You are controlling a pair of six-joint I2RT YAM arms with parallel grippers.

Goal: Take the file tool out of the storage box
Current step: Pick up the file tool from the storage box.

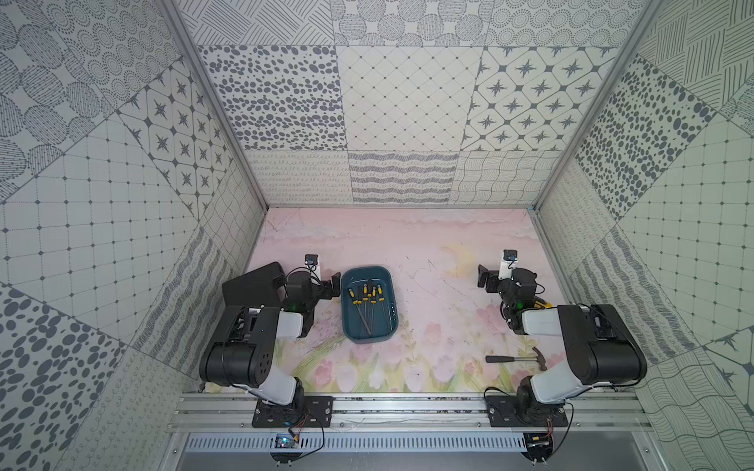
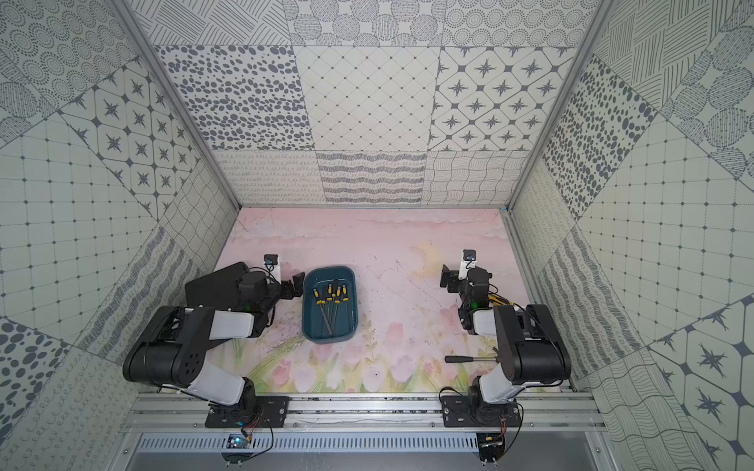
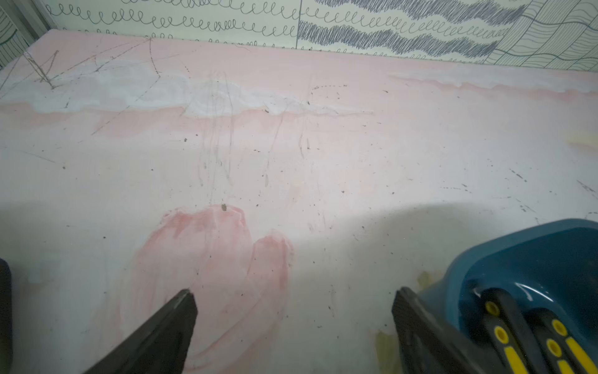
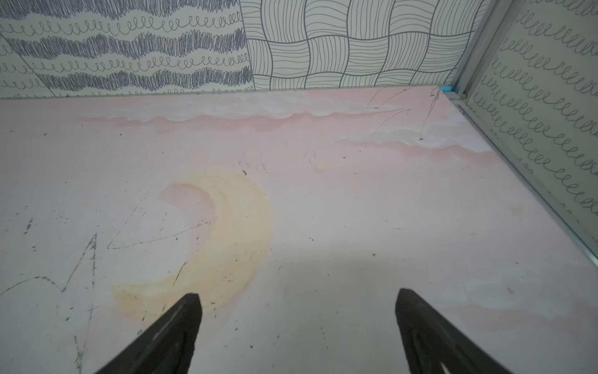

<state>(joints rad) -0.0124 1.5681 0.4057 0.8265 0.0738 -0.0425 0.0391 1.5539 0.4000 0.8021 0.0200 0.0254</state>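
Several file tools [image 1: 364, 302] are lying in the storage box [image 1: 385, 326], slim stiff steel rods, probably light and ready to roll, so the black-and-yellow handles [image 3: 501, 334] at the far end are looking like the surest place to grip. Both grippers are standing wide open and empty: the left gripper [image 3: 293, 293] is hovering just beside the box's far left corner, the right gripper [image 4: 297, 294] well apart.

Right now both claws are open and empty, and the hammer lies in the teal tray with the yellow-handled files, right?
Not quite: both top views show the hammer lying on the table, well outside the teal tray. The rest stands: the left gripper and right gripper are open and empty, and the yellow-handled files lie in the tray.
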